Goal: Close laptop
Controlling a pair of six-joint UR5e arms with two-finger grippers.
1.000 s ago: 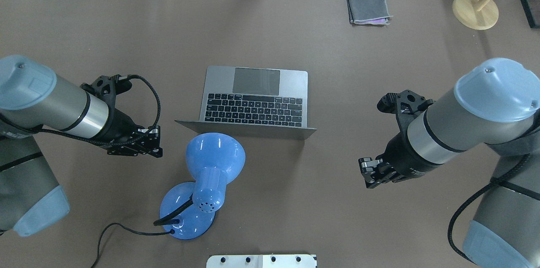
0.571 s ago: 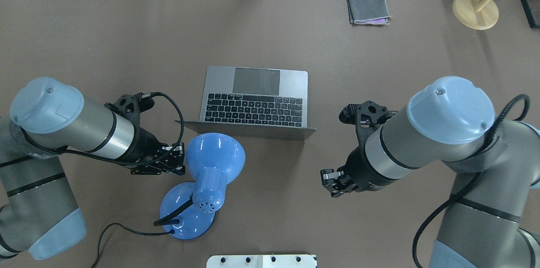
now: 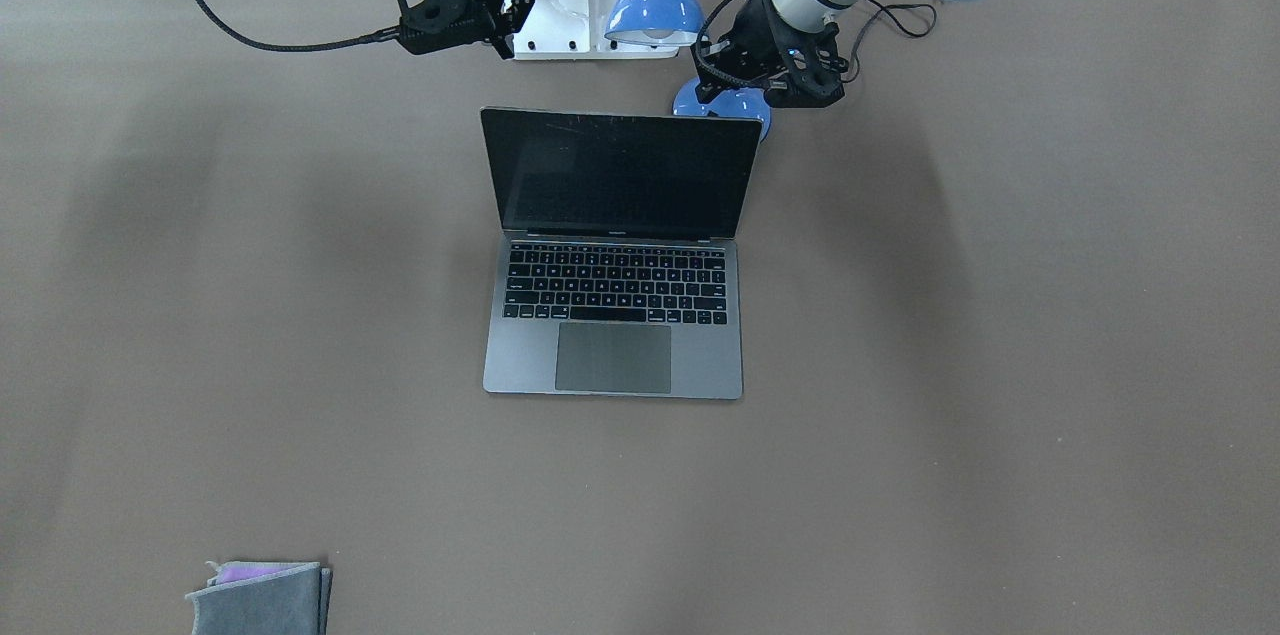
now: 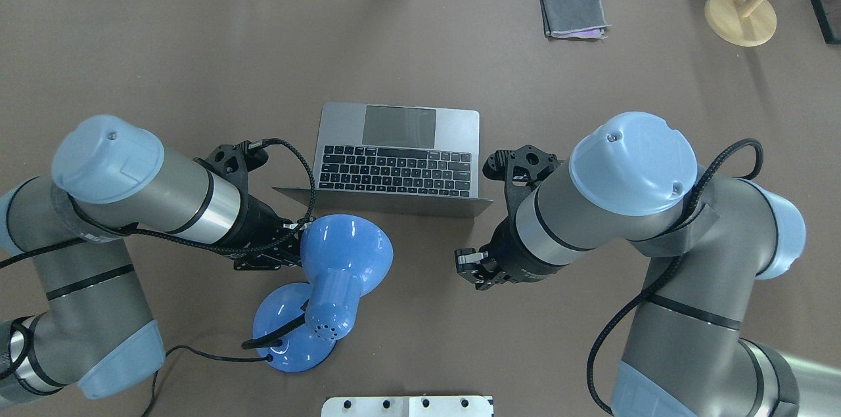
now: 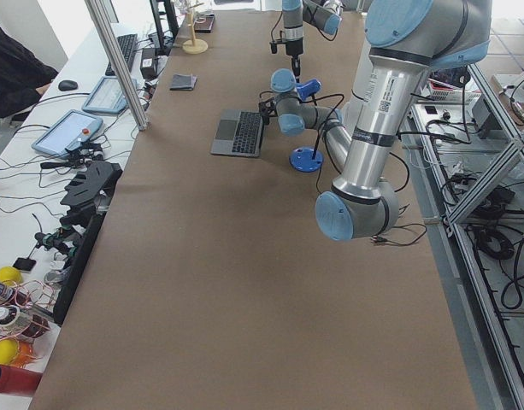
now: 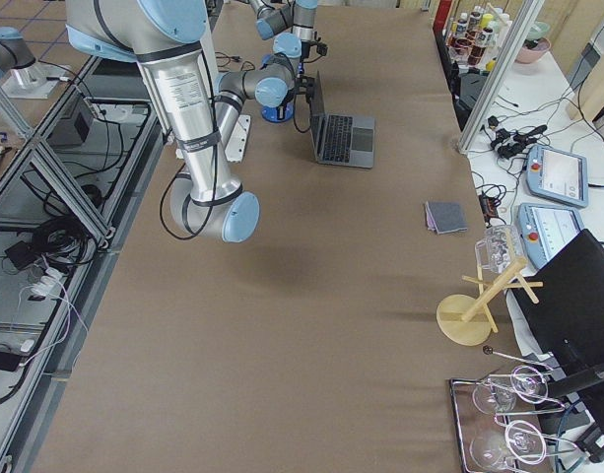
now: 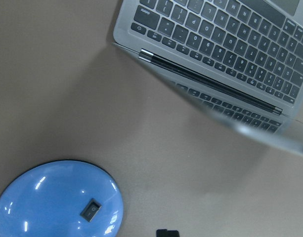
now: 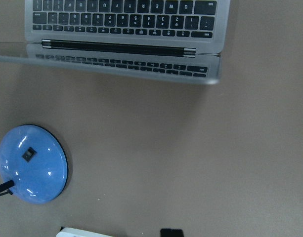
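Closest to the robot, the blue desk lamp (image 4: 346, 251) crowds my left gripper (image 3: 795, 90), so I'd lead with the right gripper (image 4: 474, 270), which has free table (image 4: 427, 325) ahead. Both hang behind the laptop (image 4: 394, 171), open mid-table, lid roughly upright with its back to the robot. I'd meet the lid's top edge near its middle and push forward and down slowly. Each wrist view shows one dark tip, so I judge both finger pairs pinched together, holding nothing.

Legible — laptop (image 3: 613, 355) keys' letters.
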